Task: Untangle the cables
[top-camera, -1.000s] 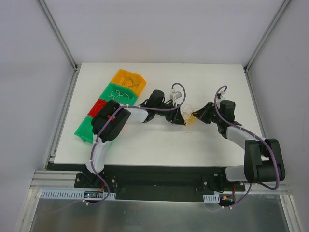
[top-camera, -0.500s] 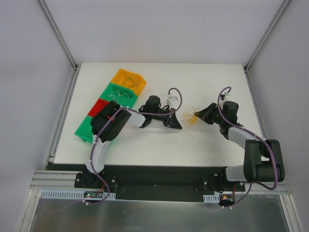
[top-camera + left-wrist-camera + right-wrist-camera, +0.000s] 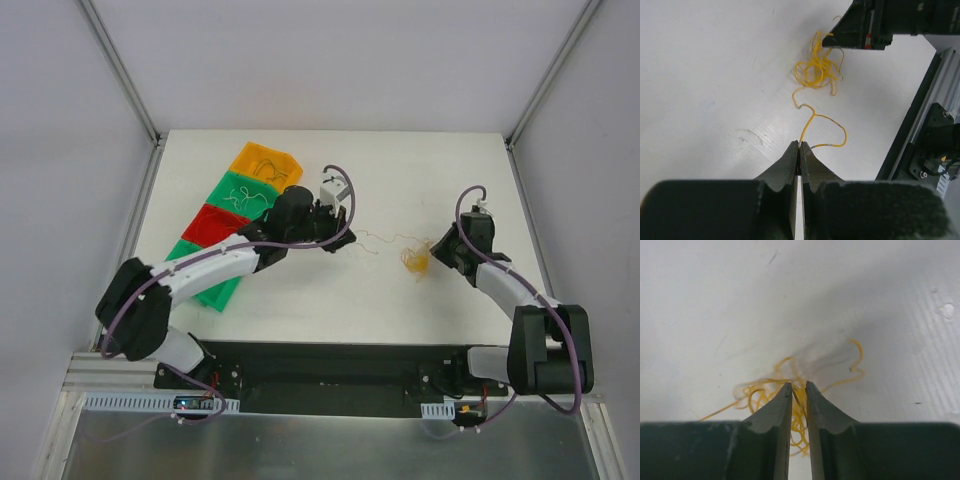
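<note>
The cables are a small clump of thin orange-yellow wires on the white table, right of centre. One strand stretches left out of it to my left gripper. In the left wrist view the left gripper is shut on that yellow strand, with the clump ahead, under the right gripper's black tip. My right gripper sits at the clump's right side. In the right wrist view it is closed to a narrow gap with strands of the clump between the jaws.
A row of bins lies at the table's left: orange, green, red and another green, some holding sorted wires. The left arm reaches across them. The table's front edge and aluminium frame are close by.
The left gripper has pulled back left toward the bins, drawing one strand out of the clump. The right gripper has moved right with the clump; the two are now farther apart.
</note>
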Tool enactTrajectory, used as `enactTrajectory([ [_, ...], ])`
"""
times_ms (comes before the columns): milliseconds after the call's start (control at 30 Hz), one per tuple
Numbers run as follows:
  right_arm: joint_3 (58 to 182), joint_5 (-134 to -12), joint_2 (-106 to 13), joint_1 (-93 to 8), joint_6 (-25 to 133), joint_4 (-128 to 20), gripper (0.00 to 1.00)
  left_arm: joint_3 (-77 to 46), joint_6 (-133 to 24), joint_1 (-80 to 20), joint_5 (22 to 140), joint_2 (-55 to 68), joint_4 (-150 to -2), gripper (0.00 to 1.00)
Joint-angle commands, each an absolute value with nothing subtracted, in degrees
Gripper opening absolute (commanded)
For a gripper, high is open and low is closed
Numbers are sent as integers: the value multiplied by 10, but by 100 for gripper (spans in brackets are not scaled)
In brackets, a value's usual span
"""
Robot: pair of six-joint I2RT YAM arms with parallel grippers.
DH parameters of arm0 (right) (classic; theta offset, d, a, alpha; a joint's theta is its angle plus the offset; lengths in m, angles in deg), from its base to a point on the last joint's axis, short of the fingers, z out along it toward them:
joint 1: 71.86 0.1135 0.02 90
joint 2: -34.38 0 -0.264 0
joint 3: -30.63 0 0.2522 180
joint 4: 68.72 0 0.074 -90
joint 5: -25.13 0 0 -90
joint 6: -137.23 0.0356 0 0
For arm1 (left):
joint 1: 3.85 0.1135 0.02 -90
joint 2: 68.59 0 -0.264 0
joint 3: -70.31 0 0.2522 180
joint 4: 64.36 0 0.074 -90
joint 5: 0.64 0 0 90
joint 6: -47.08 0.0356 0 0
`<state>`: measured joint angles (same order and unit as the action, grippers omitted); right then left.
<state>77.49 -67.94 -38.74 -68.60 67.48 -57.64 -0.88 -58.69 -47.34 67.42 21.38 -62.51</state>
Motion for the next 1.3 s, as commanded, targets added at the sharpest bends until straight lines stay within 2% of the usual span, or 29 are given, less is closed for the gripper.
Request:
enactTrajectory([
  [0,801,-573,-383,-683,657,-513,22,-12,-512,-482,805,83,-736,0],
  [133,818,-571,-425,-682,650,-501,39,-81,-459,-482,871,1,-825,0],
  [233,843,-596,-452,-682,644,-484,57,-144,-435,-482,821,-17,-861,0],
  [300,830,-638,-445,-682,638,-517,65,-201,-435,-482,769,-3,-897,0],
  [400,787,-749,-402,-675,628,-623,75,-301,-441,-482,715,29,-924,0],
  [500,765,-836,-335,-638,593,-701,80,-342,-454,-482,713,51,-925,0],
  [567,748,-859,-282,-594,561,-753,82,-353,-454,-482,729,59,-925,0],
  [667,702,-846,-231,-528,524,-846,93,-367,-451,-482,752,72,-927,0],
  [733,710,-877,-227,-520,527,-852,94,-371,-452,-481,746,77,-927,0],
  [900,722,-857,-257,-517,546,-898,96,-397,-471,-482,715,111,-927,0],
  [1067,780,-756,-311,-521,548,-794,95,-477,-508,-482,635,190,-913,0],
  [1133,802,-716,-346,-532,562,-754,90,-529,-529,-482,593,227,-915,0],
  [1200,813,-709,-376,-565,593,-729,82,-566,-553,-482,587,250,-914,0],
  [1267,814,-721,-407,-595,625,-725,64,-609,-564,-482,572,269,-913,0],
])
